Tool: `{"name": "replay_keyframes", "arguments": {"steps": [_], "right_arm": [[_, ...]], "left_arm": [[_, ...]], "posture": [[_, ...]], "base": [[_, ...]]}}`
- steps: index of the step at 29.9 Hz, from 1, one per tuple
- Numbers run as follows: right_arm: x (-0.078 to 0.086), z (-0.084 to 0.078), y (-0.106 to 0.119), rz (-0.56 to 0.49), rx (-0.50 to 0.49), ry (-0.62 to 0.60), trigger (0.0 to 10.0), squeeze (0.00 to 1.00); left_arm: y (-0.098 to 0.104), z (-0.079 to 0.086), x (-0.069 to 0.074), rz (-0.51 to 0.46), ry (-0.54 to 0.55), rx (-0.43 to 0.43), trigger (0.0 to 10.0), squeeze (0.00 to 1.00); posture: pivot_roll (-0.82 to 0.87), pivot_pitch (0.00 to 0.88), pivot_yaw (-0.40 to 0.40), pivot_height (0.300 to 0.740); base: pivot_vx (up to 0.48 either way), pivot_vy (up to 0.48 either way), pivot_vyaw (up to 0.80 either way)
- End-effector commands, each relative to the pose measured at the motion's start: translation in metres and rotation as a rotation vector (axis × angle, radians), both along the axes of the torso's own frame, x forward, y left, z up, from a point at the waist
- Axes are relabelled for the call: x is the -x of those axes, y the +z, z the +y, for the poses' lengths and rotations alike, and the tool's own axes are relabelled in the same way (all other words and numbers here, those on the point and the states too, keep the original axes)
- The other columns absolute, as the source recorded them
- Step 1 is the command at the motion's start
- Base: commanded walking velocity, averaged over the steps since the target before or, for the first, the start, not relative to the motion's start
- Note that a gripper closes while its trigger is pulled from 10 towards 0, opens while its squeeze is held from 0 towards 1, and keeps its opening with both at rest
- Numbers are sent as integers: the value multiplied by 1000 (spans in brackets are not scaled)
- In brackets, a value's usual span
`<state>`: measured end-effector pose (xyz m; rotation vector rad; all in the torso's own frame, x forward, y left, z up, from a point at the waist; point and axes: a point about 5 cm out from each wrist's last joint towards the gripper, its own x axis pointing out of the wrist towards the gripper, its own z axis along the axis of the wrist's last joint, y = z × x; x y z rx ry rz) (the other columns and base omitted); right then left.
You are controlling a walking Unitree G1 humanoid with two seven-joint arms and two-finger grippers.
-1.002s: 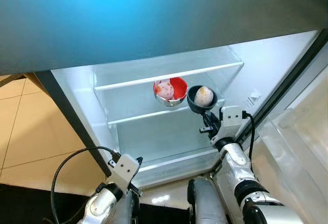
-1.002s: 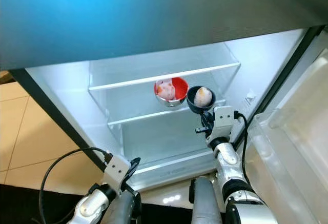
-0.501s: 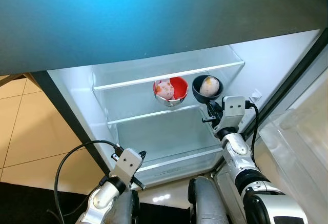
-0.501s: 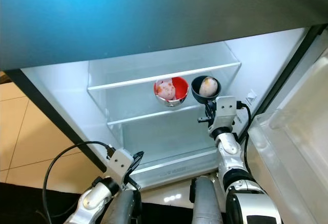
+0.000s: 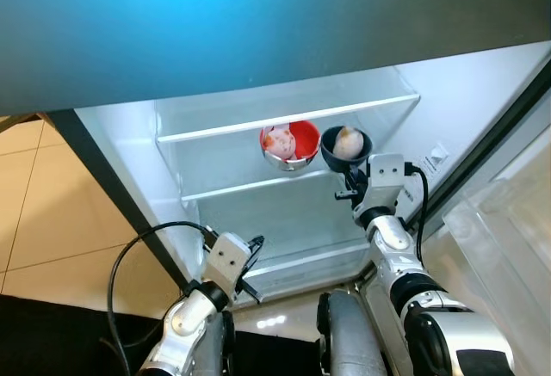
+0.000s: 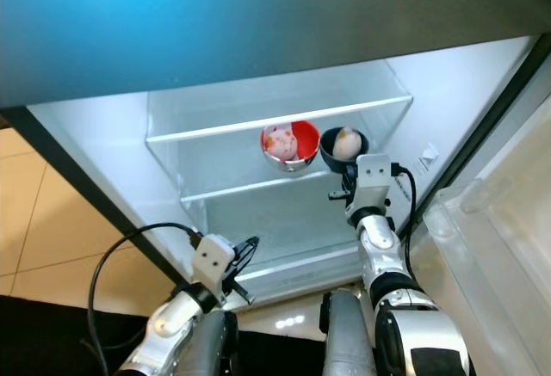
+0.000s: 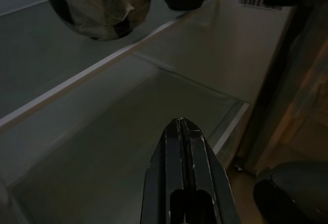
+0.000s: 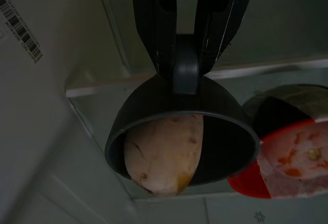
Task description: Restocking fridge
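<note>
A dark bowl (image 5: 346,146) holding a pale, rounded piece of food (image 8: 164,155) hangs at the level of the fridge's middle glass shelf (image 5: 224,189). My right gripper (image 8: 185,73) is shut on the short handle on its outer side. I cannot tell whether it rests on the shelf. Just to its left a red bowl (image 5: 290,144) of wrapped food stands on that shelf, close to the dark bowl. My left gripper (image 7: 183,126) is shut and empty, low in front of the fridge's bottom compartment (image 5: 250,255).
The fridge's top overhangs above. An upper glass shelf (image 5: 215,128) runs over the bowls. The open door with its clear bins (image 5: 508,221) stands at the right. A barcode label (image 5: 437,157) is on the right inner wall. Tan floor tiles (image 5: 34,204) lie left.
My right gripper has moved the dark bowl only a little, keeping it beside the red bowl. The left arm rose and moved right a little.
</note>
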<state>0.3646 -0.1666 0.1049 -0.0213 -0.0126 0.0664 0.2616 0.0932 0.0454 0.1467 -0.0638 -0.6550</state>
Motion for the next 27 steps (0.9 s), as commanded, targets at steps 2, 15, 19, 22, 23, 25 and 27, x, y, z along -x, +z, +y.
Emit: {"name": "replay_keyframes", "arguments": {"steps": [2, 15, 19, 22, 23, 25, 27], "right_arm": [[-5, 2, 4, 24, 4, -21, 10000, 0], [-17, 5, 16, 67, -6, -160, 10000, 0], [-21, 8, 22, 69, 18, -191, 10000, 0], [-24, 11, 26, 72, 29, -191, 10000, 0], [-24, 11, 26, 72, 29, -191, 10000, 0], [-25, 13, 28, 70, 37, -191, 10000, 0], [-26, 14, 30, 75, 21, -196, 10000, 0]], "left_arm": [[1, -8, 1, 14, -23, 12, 10000, 0], [7, -7, 2, -4, -42, 5, 10000, 0], [8, -7, 3, -7, -42, 5, 10000, 0], [11, -7, 2, -13, -39, 8, 10000, 0], [11, -7, 2, -13, -39, 8, 10000, 0], [12, -7, 2, -16, -37, 10, 10000, 0], [17, -7, 0, -29, -24, 32, 10000, 0]], "posture": [[-60, 281, -6, 602], [-31, 308, -9, 602], [-23, 314, -11, 602], [-18, 318, -14, 602], [-18, 318, -14, 602], [-17, 320, -15, 602], [-14, 322, -19, 602]], "base": [[0, 0, 0], [0, 0, 0], [0, 0, 0], [0, 0, 0], [0, 0, 0], [0, 0, 0], [0, 0, 0]]}}
